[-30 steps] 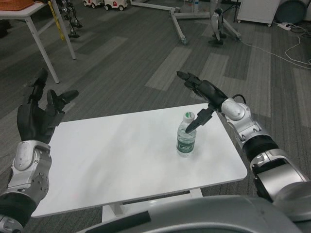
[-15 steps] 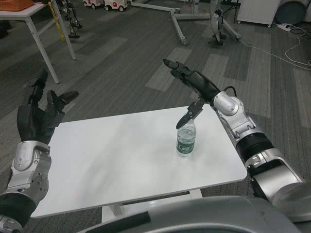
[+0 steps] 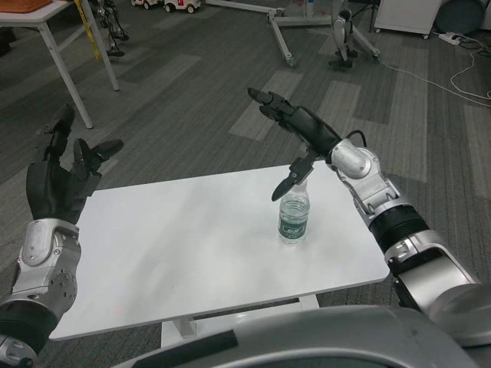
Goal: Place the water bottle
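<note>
A small clear water bottle (image 3: 294, 215) with a green label and white cap stands upright on the white table (image 3: 192, 245), right of its middle. My right hand (image 3: 295, 134) hovers above and behind the bottle, fingers stretched out toward the left and thumb pointing down near the cap, holding nothing. My left hand (image 3: 61, 172) is raised over the table's left end, fingers spread, empty.
Grey carpet floor surrounds the table. A white table leg (image 3: 65, 77) stands at the back left, a metal stand frame (image 3: 280, 34) at the back, and cables (image 3: 468, 73) lie on the floor at the far right.
My right hand has lifted up and away to the left from the bottle, which stays upright on the table. The left hand has hardly moved.
</note>
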You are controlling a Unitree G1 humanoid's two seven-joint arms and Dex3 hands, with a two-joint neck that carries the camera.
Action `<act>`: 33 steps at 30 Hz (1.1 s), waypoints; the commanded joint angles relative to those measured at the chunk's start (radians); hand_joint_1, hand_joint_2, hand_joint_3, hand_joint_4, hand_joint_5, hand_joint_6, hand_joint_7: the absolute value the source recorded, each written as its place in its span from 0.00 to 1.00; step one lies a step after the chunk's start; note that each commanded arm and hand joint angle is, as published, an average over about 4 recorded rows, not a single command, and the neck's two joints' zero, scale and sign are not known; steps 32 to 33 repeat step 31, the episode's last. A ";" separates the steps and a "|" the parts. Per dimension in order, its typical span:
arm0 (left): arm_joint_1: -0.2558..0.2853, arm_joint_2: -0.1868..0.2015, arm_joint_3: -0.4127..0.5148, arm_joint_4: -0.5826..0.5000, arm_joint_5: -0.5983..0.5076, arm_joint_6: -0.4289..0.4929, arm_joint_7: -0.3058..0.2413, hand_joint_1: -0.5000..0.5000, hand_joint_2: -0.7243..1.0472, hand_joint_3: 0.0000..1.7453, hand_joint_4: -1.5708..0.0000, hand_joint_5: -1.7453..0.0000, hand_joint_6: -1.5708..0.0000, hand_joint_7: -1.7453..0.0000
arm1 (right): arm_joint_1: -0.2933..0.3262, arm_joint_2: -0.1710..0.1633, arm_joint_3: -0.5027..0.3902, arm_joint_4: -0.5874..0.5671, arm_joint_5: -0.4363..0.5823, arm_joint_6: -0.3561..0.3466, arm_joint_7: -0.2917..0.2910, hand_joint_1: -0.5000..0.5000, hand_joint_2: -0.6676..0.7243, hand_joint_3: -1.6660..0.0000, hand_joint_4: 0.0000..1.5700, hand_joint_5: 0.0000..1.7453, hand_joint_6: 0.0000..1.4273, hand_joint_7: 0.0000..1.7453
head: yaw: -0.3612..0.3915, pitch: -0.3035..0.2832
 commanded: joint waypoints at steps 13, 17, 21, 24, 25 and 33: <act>-0.022 0.007 0.004 0.001 0.000 -0.002 0.002 0.04 1.00 0.45 0.55 0.59 0.83 0.88 | -0.024 0.002 0.004 -0.019 0.011 -0.001 0.002 0.25 0.50 0.92 0.00 0.00 0.00 0.00 | -0.003 0.000; -0.022 0.007 0.004 0.001 0.000 -0.002 0.002 0.04 1.00 0.45 0.55 0.59 0.83 0.88 | -0.024 0.003 0.004 -0.021 0.011 -0.001 0.002 0.25 0.50 0.95 0.00 0.00 0.00 0.00 | -0.003 0.000; -0.020 0.007 0.004 0.001 0.000 -0.002 0.002 0.04 1.00 0.45 0.55 0.59 0.83 0.88 | -0.023 0.004 0.004 -0.022 0.011 -0.001 0.002 0.25 0.50 0.95 0.00 0.00 0.00 0.00 | -0.004 0.009; -0.020 0.007 0.005 0.001 0.000 -0.002 0.002 0.04 1.00 0.45 0.55 0.59 0.83 0.88 | -0.023 0.004 0.004 -0.022 0.012 -0.001 0.002 0.25 0.50 0.95 0.00 0.00 0.00 0.00 | -0.002 0.008; -0.019 0.007 0.006 0.001 0.000 -0.002 0.002 0.04 1.00 0.45 0.55 0.59 0.83 0.88 | -0.023 0.004 0.004 -0.022 0.012 -0.001 0.002 0.25 0.50 0.95 0.00 0.00 0.00 0.00 | -0.002 0.009; -0.017 0.007 0.008 0.001 0.000 -0.002 0.002 0.04 1.00 0.45 0.55 0.59 0.83 0.88 | -0.023 0.004 0.004 -0.022 0.012 -0.001 0.002 0.25 0.50 0.95 0.00 0.00 0.00 0.00 | 0.000 0.010</act>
